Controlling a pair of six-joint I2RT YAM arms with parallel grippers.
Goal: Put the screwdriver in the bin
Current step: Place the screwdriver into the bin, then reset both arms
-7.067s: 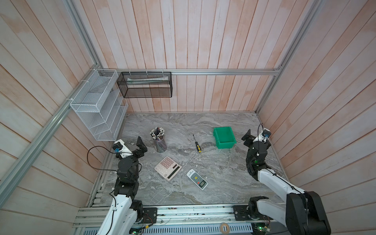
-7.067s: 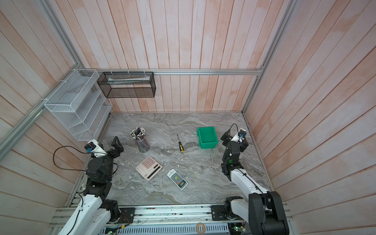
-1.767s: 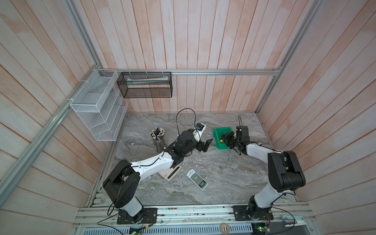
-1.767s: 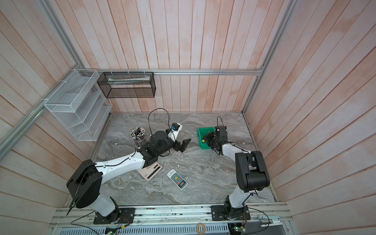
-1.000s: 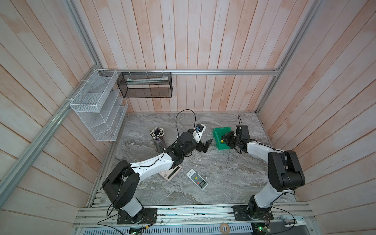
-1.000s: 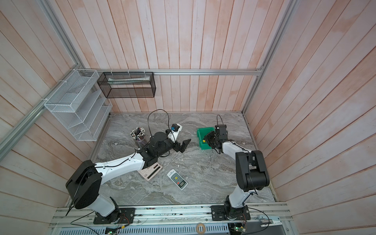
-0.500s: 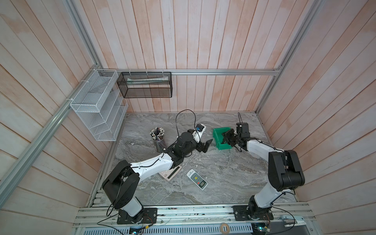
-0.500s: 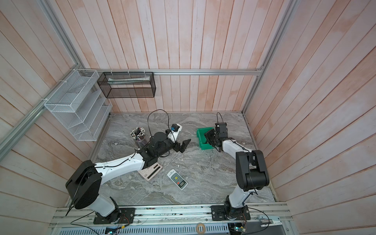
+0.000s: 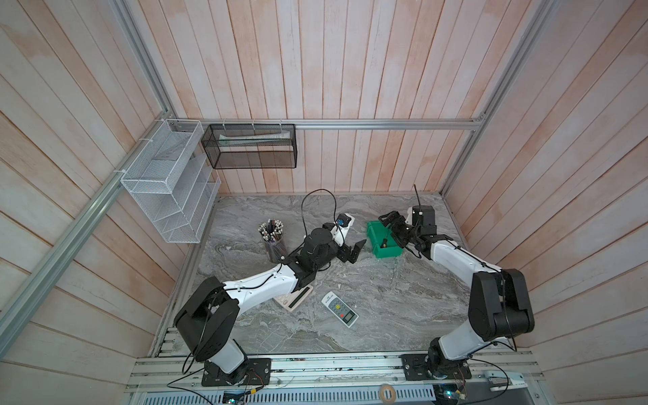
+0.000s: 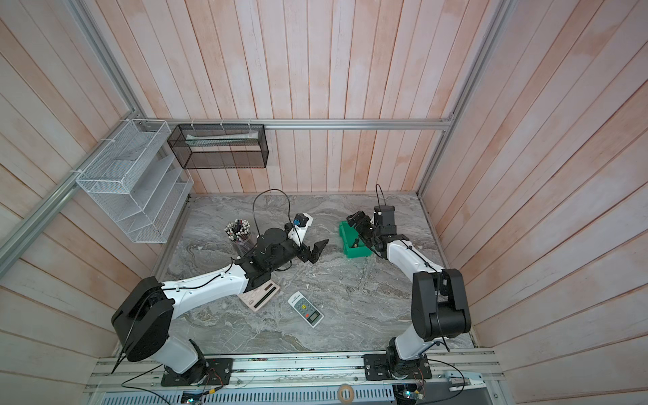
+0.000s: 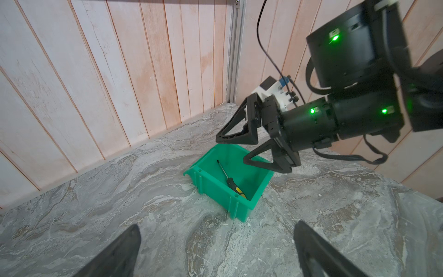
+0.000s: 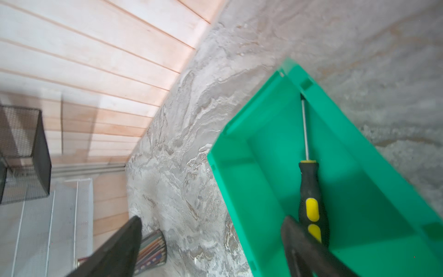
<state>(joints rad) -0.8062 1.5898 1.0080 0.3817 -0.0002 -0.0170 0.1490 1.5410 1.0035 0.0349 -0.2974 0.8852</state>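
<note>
**Screwdriver** (image 12: 309,191): black handle with yellow patches, thin metal shaft. It lies on the floor of the bin along one side wall, with its tip reaching into a corner. Nothing grips it. It also shows in the left wrist view (image 11: 231,182) and, small, in both top views (image 9: 384,242) (image 10: 356,242).

**Bin** (image 11: 211,182): green plastic, open-topped. It stands on the table (image 9: 385,298) toward the back right, between the two grippers.

**Right gripper** (image 11: 231,150): it hangs just above the bin with its fingers spread wide and nothing between them. In its own wrist view (image 12: 211,218), one finger is over the bin beside the screwdriver's handle and the other is over bare table outside the rim. Whether that finger touches the handle cannot be told.

**Left gripper** (image 9: 356,250): it is near the bin on the table side, pointed at it and clear of it. Its fingers are apart and empty, as its wrist view (image 11: 217,225) confirms.

**Pencil cup** (image 9: 271,238): upright, beside the left arm's wrist and well apart from the bin.

**Calculator** (image 9: 298,301): flat on the table, partly under the left forearm.

**Remote** (image 9: 339,309): flat on the table, just beside the calculator, toward the front.

**Black basket** (image 9: 250,147): hung on the back wall.

**White rack** (image 9: 168,186): hung on the left wall.
</note>
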